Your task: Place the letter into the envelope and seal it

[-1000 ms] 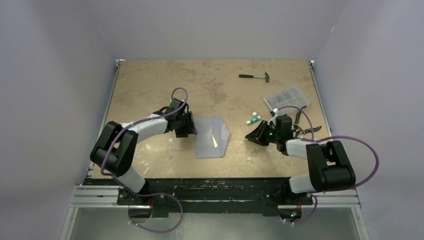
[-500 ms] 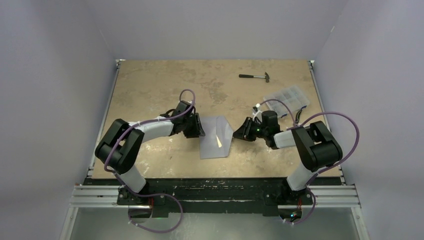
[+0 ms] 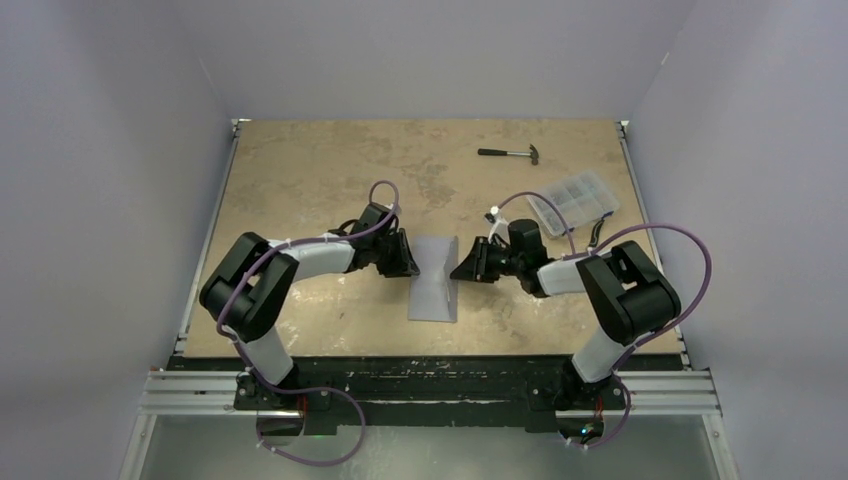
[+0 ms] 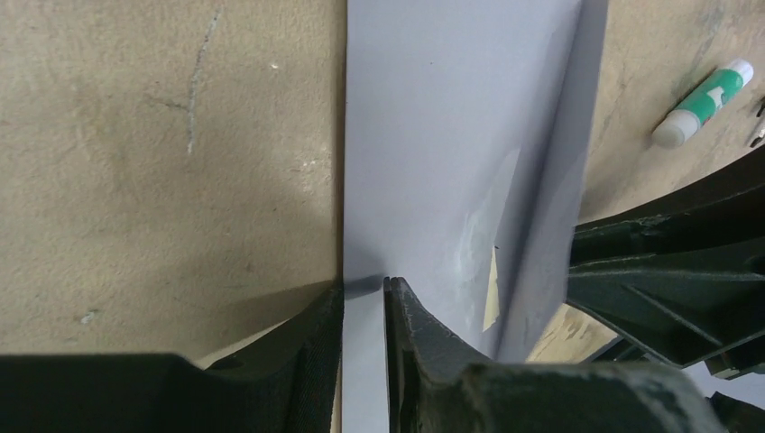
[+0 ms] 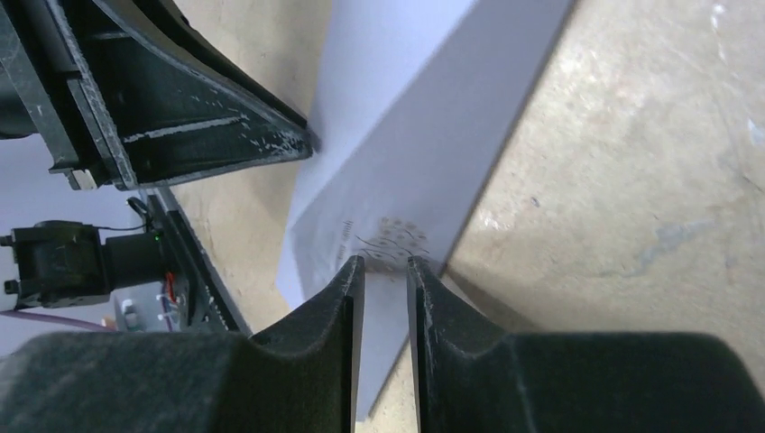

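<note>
Envelope: the envelope [image 3: 433,285] lies flat on the table [image 3: 300,170] at the centre of the overhead view, between my two grippers.
Letter: only a cream sliver of the letter [image 4: 492,290] shows, lower right of centre in the left wrist view, under the flap [image 4: 564,162].
Risk, letter: I judge that the flap could crease down over that exposed corner and trap the letter outside the pocket.
Risk, slip: I hold thin edges only. If one side pulls harder, the paper may slide out or skew.
Risk, seal: the flap stands raised along its fold, so pressing it unevenly would leave it gaping.
Look: grey-blue, smooth and faintly glossy, with scuff marks near my right fingertips.
Left jaws: my left gripper [image 4: 364,287] is nearly closed, with the envelope's left edge in the slit. It reads as a pinch.
Right jaws: my right gripper [image 5: 386,268] is likewise almost together on the flap side's edge.
Around: a glue stick [image 4: 704,101] lies at the upper right of the left wrist view. A hammer [image 3: 510,153] and a clear compartment box [image 3: 575,195] sit at the upper right overhead.
</note>
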Robot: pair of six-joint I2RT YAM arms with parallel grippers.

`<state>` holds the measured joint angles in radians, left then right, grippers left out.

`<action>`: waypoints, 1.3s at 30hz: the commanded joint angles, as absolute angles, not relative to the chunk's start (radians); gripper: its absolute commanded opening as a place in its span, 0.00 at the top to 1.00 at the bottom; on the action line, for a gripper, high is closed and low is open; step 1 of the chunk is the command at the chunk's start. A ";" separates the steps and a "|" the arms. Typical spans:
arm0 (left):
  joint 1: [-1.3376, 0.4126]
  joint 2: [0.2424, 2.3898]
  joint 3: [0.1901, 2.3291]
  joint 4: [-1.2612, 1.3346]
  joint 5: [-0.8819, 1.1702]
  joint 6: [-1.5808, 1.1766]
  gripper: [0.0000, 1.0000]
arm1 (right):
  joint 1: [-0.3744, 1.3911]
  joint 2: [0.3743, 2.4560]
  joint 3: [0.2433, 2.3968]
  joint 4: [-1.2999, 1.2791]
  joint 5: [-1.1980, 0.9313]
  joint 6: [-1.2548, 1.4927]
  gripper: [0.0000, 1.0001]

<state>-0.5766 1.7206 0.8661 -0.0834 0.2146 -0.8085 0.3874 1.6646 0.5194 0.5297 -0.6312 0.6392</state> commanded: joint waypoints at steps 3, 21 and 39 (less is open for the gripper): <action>-0.591 1.810 0.842 -0.183 0.184 -0.798 0.79 | 0.455 1.666 0.608 0.420 -0.457 0.574 0.76; -0.589 1.838 0.878 -0.200 0.162 -0.779 0.80 | 0.775 1.779 0.758 0.049 0.216 0.505 0.83; -0.565 1.833 0.868 -0.188 0.152 -0.739 0.80 | 0.583 1.405 0.832 -0.880 0.288 1.207 0.29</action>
